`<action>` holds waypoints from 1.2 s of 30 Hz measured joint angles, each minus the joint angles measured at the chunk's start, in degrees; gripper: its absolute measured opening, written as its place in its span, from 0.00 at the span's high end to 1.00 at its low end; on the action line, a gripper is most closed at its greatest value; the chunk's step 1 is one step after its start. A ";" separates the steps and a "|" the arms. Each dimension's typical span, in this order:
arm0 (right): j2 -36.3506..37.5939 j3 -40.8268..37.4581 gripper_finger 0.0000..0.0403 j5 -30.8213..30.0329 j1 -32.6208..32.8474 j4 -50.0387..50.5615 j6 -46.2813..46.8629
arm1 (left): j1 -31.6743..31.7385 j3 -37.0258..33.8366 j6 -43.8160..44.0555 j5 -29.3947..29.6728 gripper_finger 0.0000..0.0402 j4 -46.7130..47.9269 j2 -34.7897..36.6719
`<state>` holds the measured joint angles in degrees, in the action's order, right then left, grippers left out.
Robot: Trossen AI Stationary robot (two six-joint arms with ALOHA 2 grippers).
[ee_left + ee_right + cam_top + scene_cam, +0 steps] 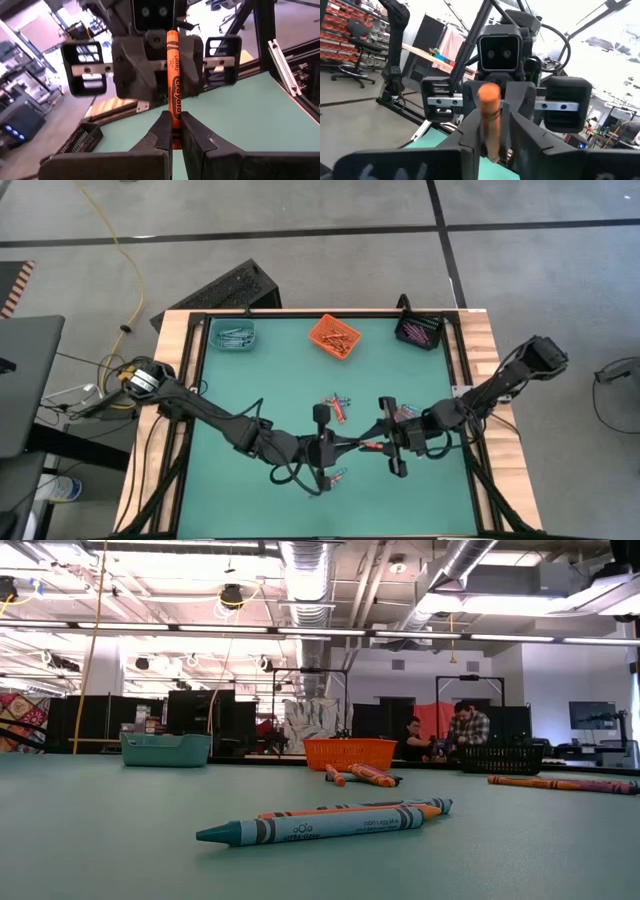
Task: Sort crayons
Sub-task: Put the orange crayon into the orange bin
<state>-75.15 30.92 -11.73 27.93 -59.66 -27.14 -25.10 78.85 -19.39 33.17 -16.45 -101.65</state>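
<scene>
Two grippers: the left gripper [171,131] and the right gripper [491,131] face each other nose to nose above the middle of the green table [250,380], toward its near edge, with one orange crayon [172,85] bridging the gap.
Left pincer: clamped tight on one end of the orange crayon.
Right pincer: fingers stand on either side of the crayon's other end and are partway in; whether they already press on it I cannot tell.
Risk, drop: if the left lets go before the right has a firm pinch, the thin stick would likely fall to the table and roll.
Risk, snap: both pincers pulling or twisting at once could break the wax or tear its paper wrap.
Risk, slip: the paper sleeve looks smooth, the round body gives flat pads little to bite.
Loose crayons [338,406]: a small cluster lies mid-table; a teal crayon [310,829] lies with others near the near edge.
Bins: teal bin [232,335], orange bin [335,336] and black bin [419,331] line the far edge, each holding crayons.
Table texture: matte, flat, wood-framed.
</scene>
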 joint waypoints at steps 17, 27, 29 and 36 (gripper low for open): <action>0.97 0.63 0.85 -0.13 3.95 -0.75 -4.85 | -2.82 0.00 -6.35 1.59 0.99 -2.55 0.20; 1.00 0.63 0.85 -0.15 3.80 -0.84 -4.84 | -1.50 0.00 -5.26 0.24 0.99 -2.53 0.20; 1.00 0.63 0.86 -0.17 3.80 -0.85 -4.85 | -1.43 0.00 -5.13 0.25 0.99 -2.54 0.20; 1.04 0.63 0.97 -0.48 3.80 -0.88 -5.40 | -1.39 0.00 -5.40 0.29 0.99 -2.61 0.20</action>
<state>-74.11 31.55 -12.21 31.73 -60.53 -32.54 -26.49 78.85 -24.79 33.46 -19.06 -101.45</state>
